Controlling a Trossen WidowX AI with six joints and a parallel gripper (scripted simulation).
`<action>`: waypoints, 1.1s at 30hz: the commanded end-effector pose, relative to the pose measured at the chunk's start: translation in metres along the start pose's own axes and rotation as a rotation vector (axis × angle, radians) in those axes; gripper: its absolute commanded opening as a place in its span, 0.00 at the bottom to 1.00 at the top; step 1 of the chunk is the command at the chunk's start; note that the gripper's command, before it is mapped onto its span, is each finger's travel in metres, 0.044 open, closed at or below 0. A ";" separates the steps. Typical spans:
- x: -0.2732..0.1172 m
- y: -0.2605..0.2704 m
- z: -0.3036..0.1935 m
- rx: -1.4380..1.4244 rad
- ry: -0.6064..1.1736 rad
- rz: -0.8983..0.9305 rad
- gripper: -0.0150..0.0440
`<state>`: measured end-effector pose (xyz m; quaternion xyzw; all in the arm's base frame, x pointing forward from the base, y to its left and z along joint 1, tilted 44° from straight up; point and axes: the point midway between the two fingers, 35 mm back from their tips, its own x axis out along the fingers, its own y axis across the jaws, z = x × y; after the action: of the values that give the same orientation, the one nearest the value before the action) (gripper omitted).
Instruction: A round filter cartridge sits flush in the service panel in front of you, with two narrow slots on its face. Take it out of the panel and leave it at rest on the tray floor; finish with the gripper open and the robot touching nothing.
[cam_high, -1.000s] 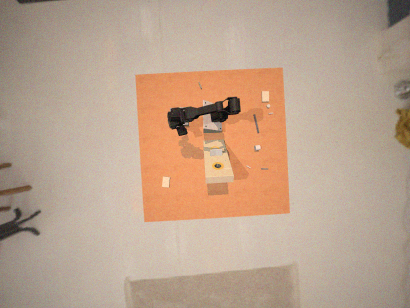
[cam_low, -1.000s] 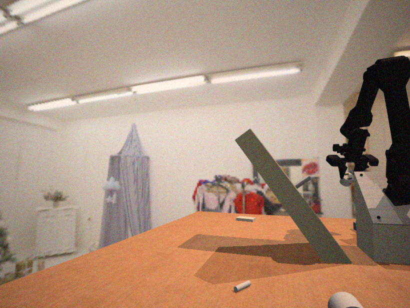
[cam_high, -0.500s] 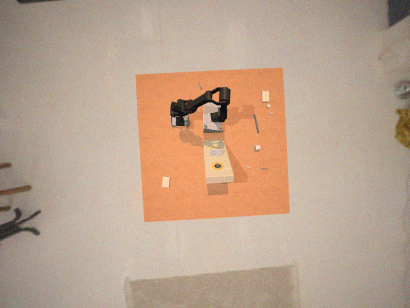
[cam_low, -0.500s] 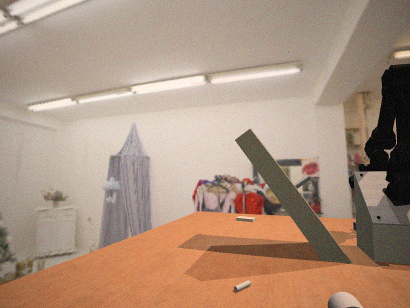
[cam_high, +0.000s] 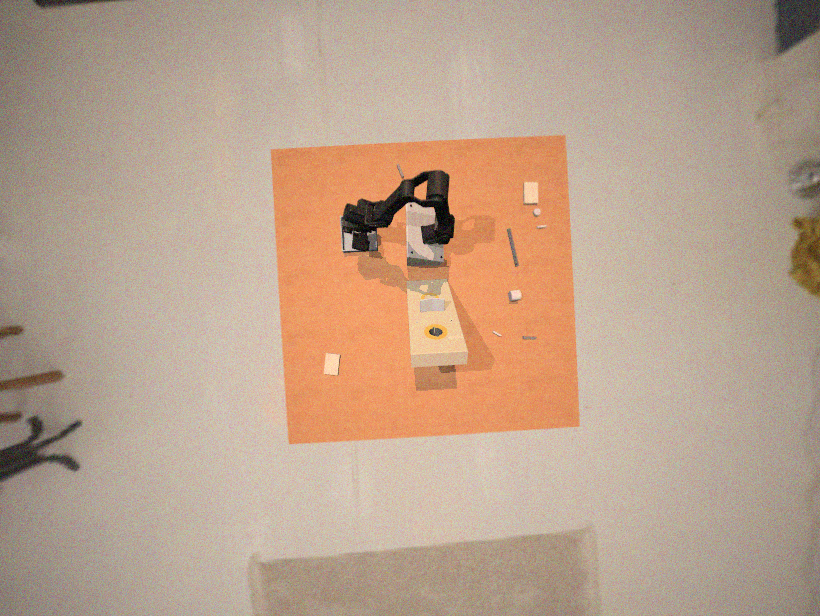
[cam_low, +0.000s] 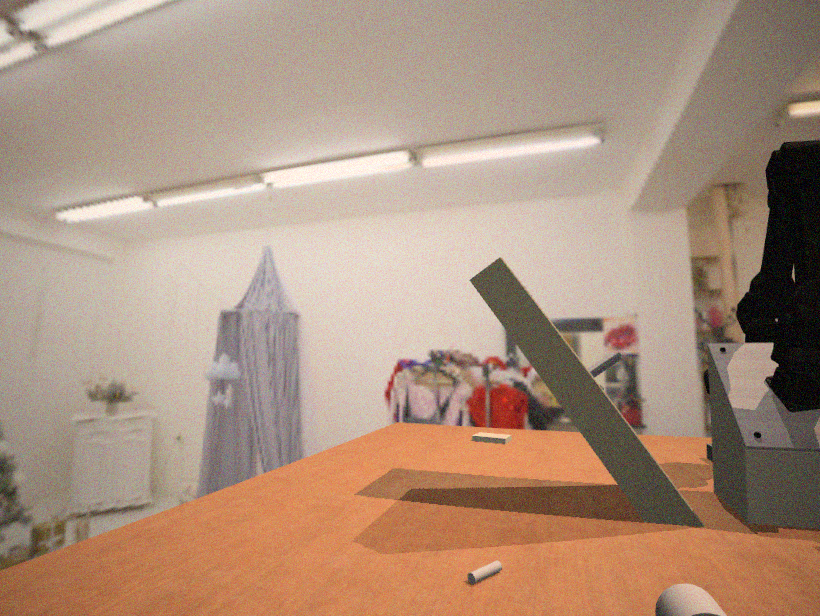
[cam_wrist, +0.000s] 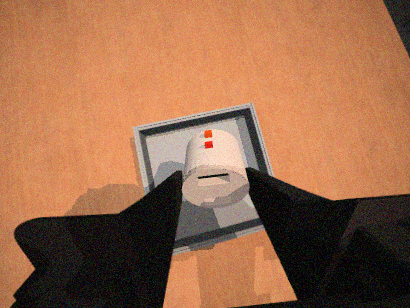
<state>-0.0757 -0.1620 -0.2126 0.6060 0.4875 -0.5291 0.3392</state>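
The white round filter cartridge (cam_wrist: 220, 154), with two small red marks on its side and a dark slot in its near face, is between the black fingertips of my gripper (cam_wrist: 213, 174) in the wrist view. The gripper is shut on it. Both are over the grey square tray (cam_wrist: 195, 117) (cam_high: 342, 240), inside its rim as seen from the wrist; whether the cartridge touches the floor I cannot tell. The arm hides the cartridge in the top view. The slanted service panel (cam_high: 434, 354) (cam_low: 576, 391) shows an open dark hole with a yellow ring.
The grey-white base block (cam_high: 415, 255) (cam_low: 768, 487) stands between the tray and the arm's shoulder. A raised light flap (cam_high: 432, 305) is on the panel. A pale block (cam_high: 332, 364) lies at the front left. A dark bar (cam_high: 512, 247) and a white cylinder (cam_high: 515, 295) lie on the right.
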 end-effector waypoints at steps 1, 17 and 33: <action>0.014 -0.001 -0.010 -0.003 0.004 -0.006 0.25; 0.040 0.000 -0.028 0.001 0.009 -0.001 0.39; 0.040 0.000 -0.028 0.001 0.009 -0.001 1.00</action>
<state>-0.0683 -0.1259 -0.2451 0.6086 0.4891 -0.5264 0.3366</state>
